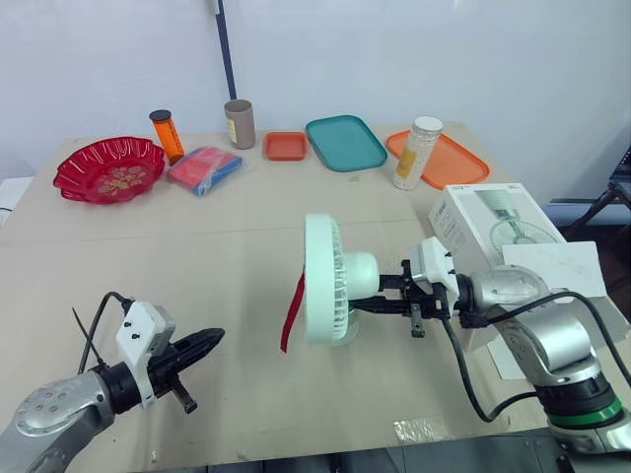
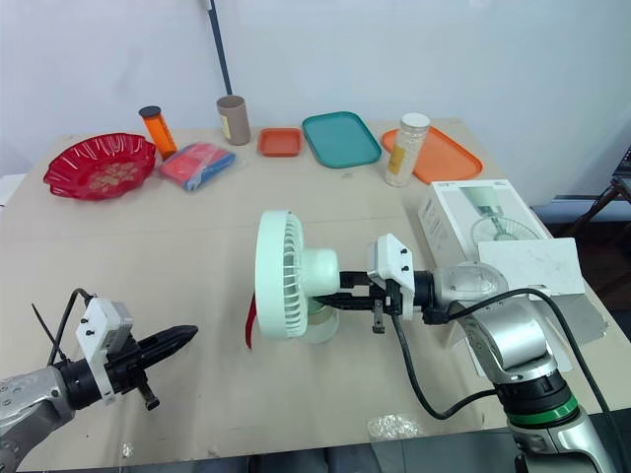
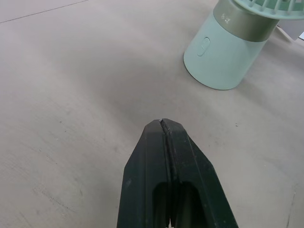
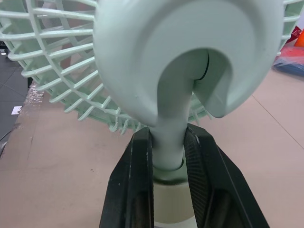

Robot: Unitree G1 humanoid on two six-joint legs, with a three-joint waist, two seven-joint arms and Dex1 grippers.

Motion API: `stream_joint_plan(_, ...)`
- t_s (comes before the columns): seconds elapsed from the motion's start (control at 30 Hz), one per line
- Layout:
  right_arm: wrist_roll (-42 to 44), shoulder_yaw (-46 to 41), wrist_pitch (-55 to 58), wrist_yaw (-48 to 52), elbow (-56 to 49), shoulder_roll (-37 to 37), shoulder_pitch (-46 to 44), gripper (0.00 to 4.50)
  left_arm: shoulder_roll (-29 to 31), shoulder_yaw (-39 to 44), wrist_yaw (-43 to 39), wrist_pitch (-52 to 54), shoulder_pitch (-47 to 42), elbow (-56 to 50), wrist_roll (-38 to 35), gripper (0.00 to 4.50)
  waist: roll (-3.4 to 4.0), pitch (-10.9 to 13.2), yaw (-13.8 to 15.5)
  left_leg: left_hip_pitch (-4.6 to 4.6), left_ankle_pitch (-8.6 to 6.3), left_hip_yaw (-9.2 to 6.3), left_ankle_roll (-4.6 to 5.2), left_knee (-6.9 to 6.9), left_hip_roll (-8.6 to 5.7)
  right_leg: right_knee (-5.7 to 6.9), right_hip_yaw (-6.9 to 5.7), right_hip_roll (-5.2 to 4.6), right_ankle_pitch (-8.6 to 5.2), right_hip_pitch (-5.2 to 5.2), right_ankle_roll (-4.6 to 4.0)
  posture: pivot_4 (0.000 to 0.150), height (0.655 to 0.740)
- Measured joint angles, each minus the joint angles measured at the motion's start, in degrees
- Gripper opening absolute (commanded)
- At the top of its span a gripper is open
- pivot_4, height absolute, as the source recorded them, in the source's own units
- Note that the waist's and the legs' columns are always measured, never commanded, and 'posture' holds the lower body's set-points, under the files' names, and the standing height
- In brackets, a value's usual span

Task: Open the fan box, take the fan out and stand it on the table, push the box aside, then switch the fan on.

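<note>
Right wrist view: our right end effector (image 4: 168, 147) clamps the fan (image 1: 330, 281) by its neck near the box (image 1: 493, 222), left end effector (image 3: 163, 126) closed and empty, so we should seat the base flat on the counter (image 1: 246, 227) before releasing.

Left wrist view: fan (image 3: 223, 52) head mostly cut off by edge; eye views: fan box (image 1: 478, 212) near end hidden behind rt arm; box print too small to read.
</note>
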Motion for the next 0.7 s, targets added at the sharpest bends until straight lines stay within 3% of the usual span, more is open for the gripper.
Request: stream_joint_plan(0.7,-0.4,0.7,-3.3,0.3,2.7,0.0,-0.7,0.36,-0.8,-1.8,0.2,-0.2,-3.0,1.1,1.7,0.05,0.01,-0.1,0.0,0.12,0.00,0.01,0.00,-0.01,0.00,0.00,0.04,0.01,-0.01,0.11,0.01,0.150,0.7400)
